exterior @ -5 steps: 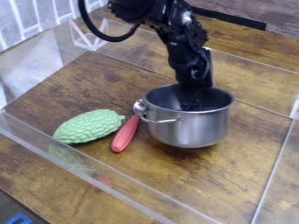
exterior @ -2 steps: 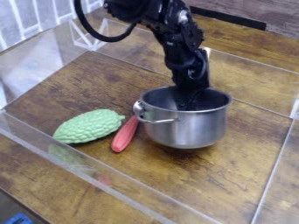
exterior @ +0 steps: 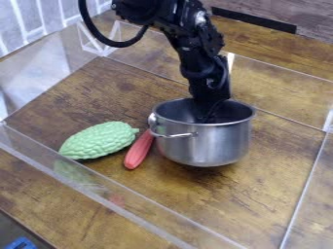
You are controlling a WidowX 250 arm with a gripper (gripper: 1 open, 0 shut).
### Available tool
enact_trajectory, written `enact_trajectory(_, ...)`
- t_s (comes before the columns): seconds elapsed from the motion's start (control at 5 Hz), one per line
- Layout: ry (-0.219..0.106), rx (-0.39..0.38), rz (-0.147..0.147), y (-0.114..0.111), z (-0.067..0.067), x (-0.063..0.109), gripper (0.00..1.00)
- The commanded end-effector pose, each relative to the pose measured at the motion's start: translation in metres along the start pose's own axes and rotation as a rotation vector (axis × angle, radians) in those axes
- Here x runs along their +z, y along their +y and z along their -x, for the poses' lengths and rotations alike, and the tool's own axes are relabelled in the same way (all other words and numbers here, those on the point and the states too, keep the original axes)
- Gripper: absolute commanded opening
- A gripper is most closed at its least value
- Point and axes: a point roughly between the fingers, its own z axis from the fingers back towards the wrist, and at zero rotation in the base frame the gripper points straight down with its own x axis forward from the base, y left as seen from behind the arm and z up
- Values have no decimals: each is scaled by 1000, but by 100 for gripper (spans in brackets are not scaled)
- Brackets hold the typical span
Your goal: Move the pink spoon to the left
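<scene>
Nearest the camera, a clear plastic wall [exterior: 130,199] runs across the front edge of the wooden bench [exterior: 78,107]. Just behind it lies the bumpy green vegetable [exterior: 97,140], and against its right end rests the pink spoon [exterior: 138,149], lying at a slant on the bench with its upper end close to the pot's side handle. The spoon sits well to the left of and below the jaws, outside the pot, with nothing touching it but possibly the vegetable beside it.

Right of the spoon stands the round steel pot [exterior: 208,146], upright on the bench. Its inside is dark, and whether it contains anything beyond the arm's tip cannot be told.

The black robot arm [exterior: 196,49] reaches down from the upper left, and its gripper [exterior: 212,109] dips into the pot's mouth. The jaws are hidden by the pot's rim and the dark interior, so whether they stand apart, together, or grasp anything cannot be told.
</scene>
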Motion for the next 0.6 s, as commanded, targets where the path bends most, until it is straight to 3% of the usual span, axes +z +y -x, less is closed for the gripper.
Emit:
enact_trajectory(0.0,20,9,33,-8,12,1,0)
enact_trajectory(0.4,11,23,44,-9,15,1,0)
